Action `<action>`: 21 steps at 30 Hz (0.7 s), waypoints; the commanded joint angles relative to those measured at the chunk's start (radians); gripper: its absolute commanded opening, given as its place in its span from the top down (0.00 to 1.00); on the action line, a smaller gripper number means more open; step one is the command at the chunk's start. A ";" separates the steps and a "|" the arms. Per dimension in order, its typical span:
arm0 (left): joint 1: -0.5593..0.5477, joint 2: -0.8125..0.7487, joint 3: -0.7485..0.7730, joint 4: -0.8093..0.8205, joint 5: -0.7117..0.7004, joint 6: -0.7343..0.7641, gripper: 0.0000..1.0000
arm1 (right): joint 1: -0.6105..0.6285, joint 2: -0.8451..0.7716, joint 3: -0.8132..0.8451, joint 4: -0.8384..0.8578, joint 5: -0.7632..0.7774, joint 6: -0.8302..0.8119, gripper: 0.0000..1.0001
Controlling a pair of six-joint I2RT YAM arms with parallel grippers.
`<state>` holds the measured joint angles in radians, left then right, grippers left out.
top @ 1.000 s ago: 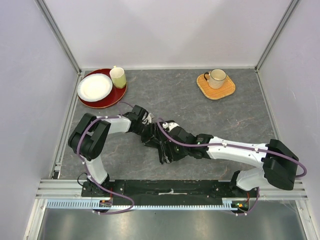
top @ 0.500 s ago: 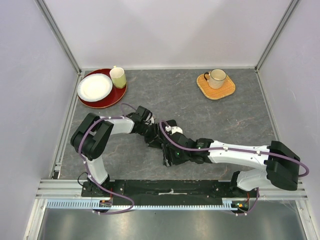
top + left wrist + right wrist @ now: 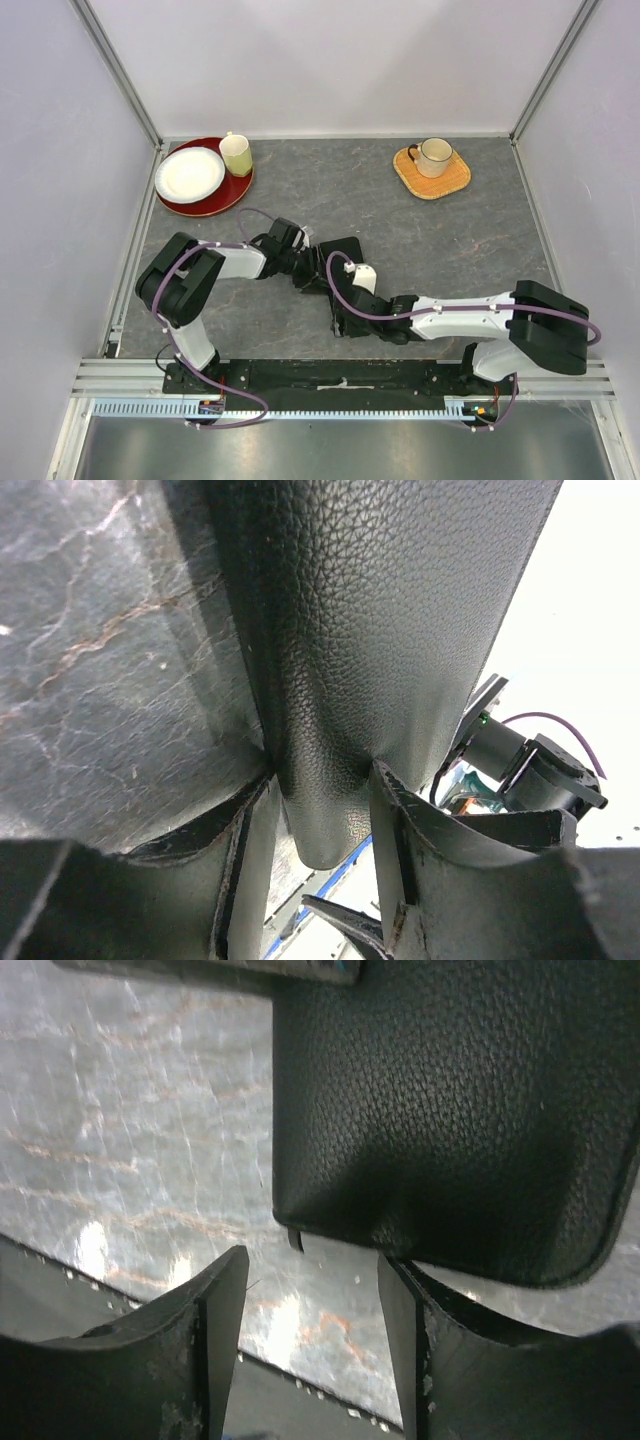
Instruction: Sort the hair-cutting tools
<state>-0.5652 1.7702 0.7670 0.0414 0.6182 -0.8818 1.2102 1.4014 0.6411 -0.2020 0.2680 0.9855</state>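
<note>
Item, work surface: grey marbled table (image 3: 450, 240), walled on three sides by pale panels. Item, black case (image 3: 342, 252): rectangular, pebbled leather-look skin, placed near the table's middle between the two arms; seen close in the left wrist view (image 3: 370, 630) and the right wrist view (image 3: 450, 1110), where a rounded corner and a stitched border show. Item, left gripper (image 3: 305, 272): reaches in from the left side of the case; in its own view (image 3: 322, 780) the fingers (image 3: 250, 860) are clamped on a fold of the case's edge, the black material filling the gap between them. Item, right gripper (image 3: 340, 300): set at the near side of the case; in its own view (image 3: 312, 1260) the fingers (image 3: 215, 1340) stand apart with only bare table between them, the case's corner just beyond the tips and its lower edge at the tip of one finger; whether they touch cannot be told. Item, hair-cutting tools: none shows in any view, and their place cannot be told from these pictures. Item, far left corner: round red tray (image 3: 225, 195) bearing a white plate (image 3: 189, 173) and, at its right rim, a pale yellow-green cup (image 3: 236, 155), upright. Item, far right: square wooden coaster (image 3: 440, 182) with a cream mug (image 3: 434, 155) upright on it, handle to the left. Both groups stand well apart from the case and the grippers.
</note>
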 commanded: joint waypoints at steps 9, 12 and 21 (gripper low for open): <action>-0.013 0.029 -0.126 0.143 -0.241 0.014 0.52 | 0.081 0.226 0.097 0.127 0.210 0.166 0.53; -0.019 0.023 -0.149 0.155 -0.248 0.001 0.52 | 0.104 0.254 0.117 0.101 0.270 0.241 0.56; -0.025 -0.018 -0.179 0.169 -0.236 -0.003 0.52 | 0.152 0.292 0.180 -0.102 0.414 0.429 0.66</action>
<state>-0.5823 1.7283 0.6361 0.3279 0.5282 -0.9180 1.3464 1.6539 0.8051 -0.1596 0.6071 1.2869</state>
